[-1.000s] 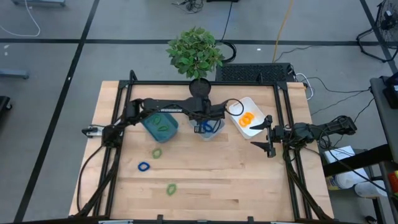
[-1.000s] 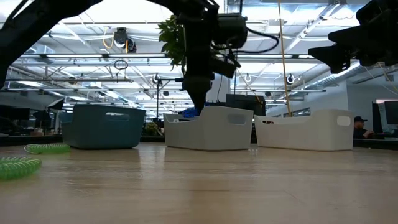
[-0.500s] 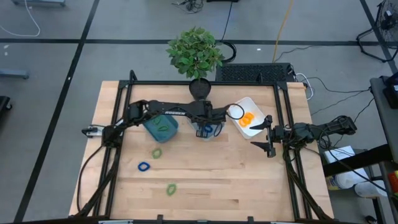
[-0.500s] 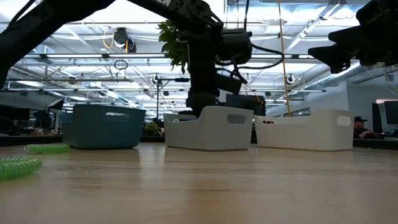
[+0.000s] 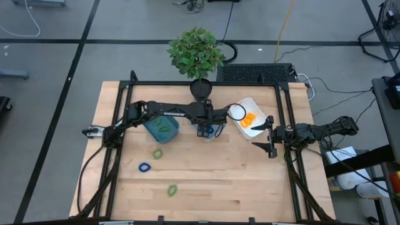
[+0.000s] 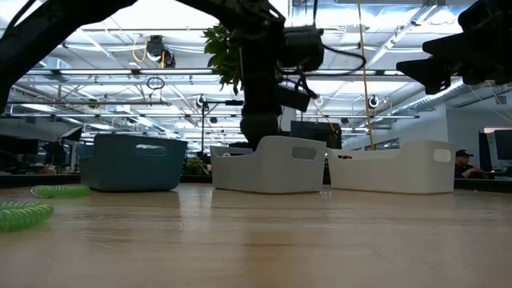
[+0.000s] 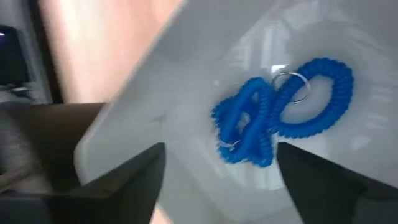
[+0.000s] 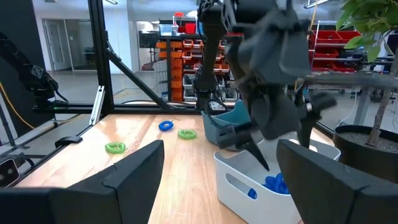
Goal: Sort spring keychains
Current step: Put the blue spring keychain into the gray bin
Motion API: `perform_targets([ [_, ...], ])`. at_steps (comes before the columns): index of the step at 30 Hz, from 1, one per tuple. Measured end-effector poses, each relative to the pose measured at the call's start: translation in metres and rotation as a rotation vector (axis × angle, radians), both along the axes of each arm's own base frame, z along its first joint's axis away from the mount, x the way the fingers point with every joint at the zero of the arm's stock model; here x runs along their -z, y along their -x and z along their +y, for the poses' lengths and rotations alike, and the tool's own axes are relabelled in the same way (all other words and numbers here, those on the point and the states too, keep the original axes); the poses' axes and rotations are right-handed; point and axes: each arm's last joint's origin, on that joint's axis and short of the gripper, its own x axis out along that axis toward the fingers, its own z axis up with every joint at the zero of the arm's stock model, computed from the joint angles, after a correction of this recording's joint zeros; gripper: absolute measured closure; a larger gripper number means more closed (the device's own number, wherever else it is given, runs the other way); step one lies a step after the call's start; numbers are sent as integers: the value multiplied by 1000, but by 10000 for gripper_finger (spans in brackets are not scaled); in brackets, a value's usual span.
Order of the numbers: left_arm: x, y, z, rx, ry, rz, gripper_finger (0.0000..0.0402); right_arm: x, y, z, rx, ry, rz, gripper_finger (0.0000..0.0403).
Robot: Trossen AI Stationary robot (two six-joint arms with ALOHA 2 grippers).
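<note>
My left gripper [image 7: 221, 146] hangs open over the middle pale bin [image 5: 215, 134], fingers pointing steeply down, touching nothing. Blue spring keychains [image 7: 277, 112] lie on that bin's floor below the fingers. The teal bin [image 5: 154, 130] holds green keychains [image 5: 164, 129], and the white bin [image 5: 255, 107] holds orange ones [image 5: 249, 120]. Loose on the table lie a green keychain [image 5: 157, 153], a blue one [image 5: 144, 167] and another green one [image 5: 172, 189]. My right gripper [image 5: 269, 145] waits open at the table's right side, above the table.
A potted plant [image 5: 197, 53] stands at the far edge behind the bins. Black frame rails [image 5: 119, 125] run along the table's left, far and right sides. Bare wood [image 5: 237, 181] lies between the bins and the near edge, to the right of the loose keychains.
My left gripper has sunk a little toward the middle bin and has opened. The blue keychain that hung from its tips just above the bin's rim has dropped and now lies on the bin's floor with the other blue one.
</note>
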Motion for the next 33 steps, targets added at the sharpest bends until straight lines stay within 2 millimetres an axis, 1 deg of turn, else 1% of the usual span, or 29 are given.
perform_targets([
  [4,-16,4,-8,-8,-74,-18,30,0,0,0,1,0,0,105],
  [7,-27,7,-16,-3,-111,-33,7,0,0,0,0,0,0,105],
  [9,-38,9,-24,5,-122,-57,7,0,0,0,1,0,0,105],
  [14,-59,18,-46,35,-120,-89,24,0,0,0,0,0,0,105],
  [19,-80,33,-70,55,-114,-93,34,0,0,0,0,0,0,105],
  [23,-93,48,-89,31,-89,-89,30,0,0,0,0,0,0,105],
  [28,-104,65,-119,20,-69,-90,19,0,0,0,1,0,0,105],
  [33,-106,80,-151,8,-36,-69,16,0,0,0,0,0,0,105],
])
